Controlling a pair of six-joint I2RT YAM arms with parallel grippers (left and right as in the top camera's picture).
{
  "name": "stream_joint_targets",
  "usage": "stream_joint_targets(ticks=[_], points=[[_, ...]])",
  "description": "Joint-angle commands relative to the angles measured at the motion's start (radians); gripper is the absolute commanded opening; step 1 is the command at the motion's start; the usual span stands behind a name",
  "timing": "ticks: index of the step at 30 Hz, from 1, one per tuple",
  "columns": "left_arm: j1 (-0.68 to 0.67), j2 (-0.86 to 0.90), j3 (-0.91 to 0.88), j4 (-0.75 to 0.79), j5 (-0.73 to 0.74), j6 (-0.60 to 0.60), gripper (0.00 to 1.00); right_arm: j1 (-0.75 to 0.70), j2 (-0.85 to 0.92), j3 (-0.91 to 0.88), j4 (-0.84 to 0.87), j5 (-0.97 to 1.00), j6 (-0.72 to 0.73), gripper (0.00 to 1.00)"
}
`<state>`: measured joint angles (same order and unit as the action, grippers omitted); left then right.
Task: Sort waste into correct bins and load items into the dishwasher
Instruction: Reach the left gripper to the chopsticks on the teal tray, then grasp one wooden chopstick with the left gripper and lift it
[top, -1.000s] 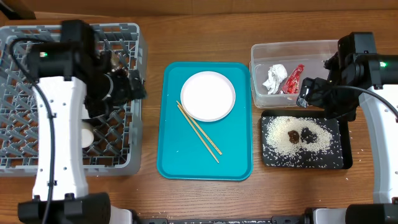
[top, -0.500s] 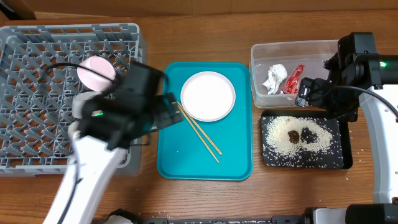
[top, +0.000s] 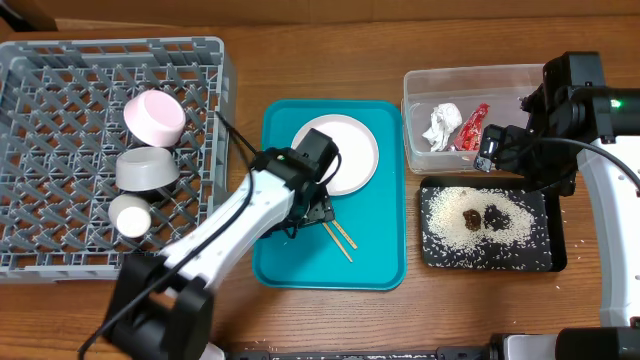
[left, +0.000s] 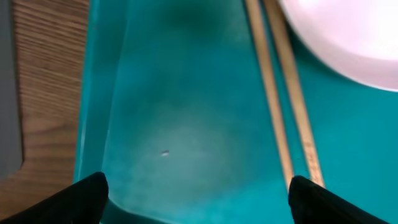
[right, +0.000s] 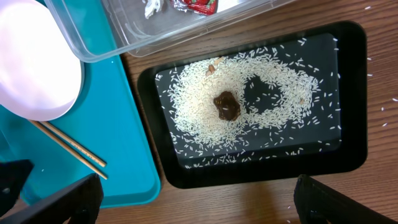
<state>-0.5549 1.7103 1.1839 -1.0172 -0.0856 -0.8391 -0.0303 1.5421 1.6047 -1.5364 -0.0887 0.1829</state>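
My left gripper (top: 312, 208) is open and empty, low over the teal tray, beside the wooden chopsticks (top: 338, 234). In the left wrist view the jaws (left: 199, 202) are spread wide, with the chopsticks (left: 281, 93) by the right finger and the plate (left: 348, 37) beyond. The pinkish-white plate (top: 345, 150) lies on the tray. The pink dish (top: 155, 117), grey bowl (top: 147, 170) and white cup (top: 130, 215) sit in the grey dish rack (top: 40, 262). My right gripper (top: 525, 165) is open and empty above the black tray (top: 490, 262). Its wrist view shows the jaws (right: 199, 205), rice (right: 199, 106) and a brown lump (right: 227, 106).
The clear tub (top: 470, 78) holds the white napkin (top: 441, 125) and the red wrapper (top: 472, 127). The teal tray (top: 290, 255) lies between the rack and the bins. Brown lumps (top: 485, 216) lie in the rice. A few grains lie on the wood at the right.
My left arm swung from over the dish rack across to the teal tray and down beside the chopsticks. The dish, bowl and cup in the rack are now uncovered. The right arm has not moved.
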Motion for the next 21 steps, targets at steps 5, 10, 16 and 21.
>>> stream_joint_targets(ticks=[5,10,16,21], points=[[-0.001,0.13,-0.004,0.073,0.062,0.061,0.93,0.002,-0.003,0.019,0.004,0.005,0.003,1.0],[-0.002,0.162,-0.004,0.1,0.086,0.077,0.93,0.002,-0.003,0.019,0.003,0.005,0.003,1.0],[-0.001,0.167,-0.004,0.075,0.072,0.084,0.85,0.002,-0.003,0.019,0.003,0.005,0.003,1.0],[-0.004,0.167,-0.02,0.068,0.072,0.084,0.73,0.002,-0.003,0.019,0.0,0.005,0.003,1.0]])
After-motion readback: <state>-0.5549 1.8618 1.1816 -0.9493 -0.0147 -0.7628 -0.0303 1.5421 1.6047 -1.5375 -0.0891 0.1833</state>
